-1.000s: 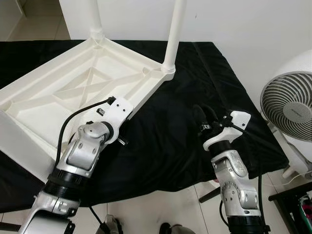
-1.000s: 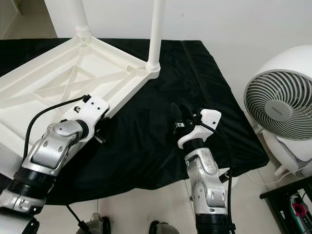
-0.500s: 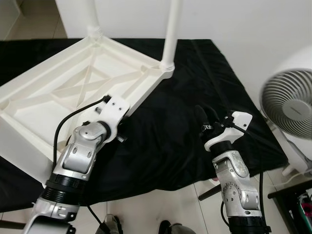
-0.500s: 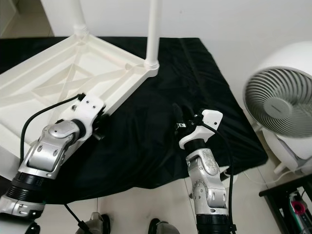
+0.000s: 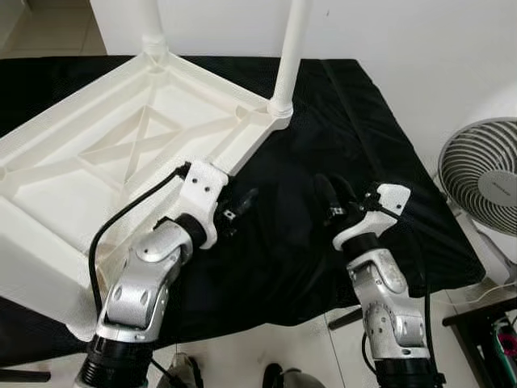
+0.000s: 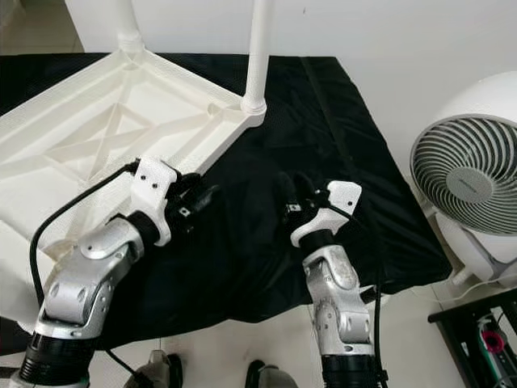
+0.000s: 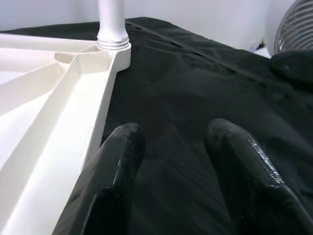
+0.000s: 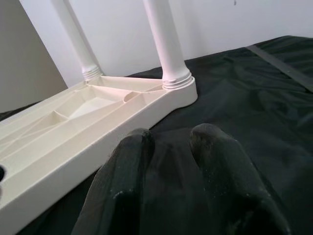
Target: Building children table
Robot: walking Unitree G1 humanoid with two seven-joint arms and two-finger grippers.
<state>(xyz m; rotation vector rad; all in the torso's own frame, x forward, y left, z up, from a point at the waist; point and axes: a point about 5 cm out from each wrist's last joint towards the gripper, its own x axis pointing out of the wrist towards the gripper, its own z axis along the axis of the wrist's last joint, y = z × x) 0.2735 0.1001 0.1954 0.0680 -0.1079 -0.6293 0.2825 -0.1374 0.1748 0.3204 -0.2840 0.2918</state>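
Left gripper (image 7: 171, 147) parted and empty, just beside upturned white table top (image 5: 89, 162) on black cloth (image 5: 355, 121); right gripper (image 8: 168, 142) slightly parted, empty. Two legs (image 5: 291, 48) seated upright, so probably between leg fittings. Next: likely find another leg, seat it in a free corner socket.

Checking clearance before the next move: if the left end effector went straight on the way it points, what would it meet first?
Probably the black cloth. The left end effector, fingers apart, points along it just beside the upturned table's edge; the screwed-in leg stands slightly aside. Depth is unclear.
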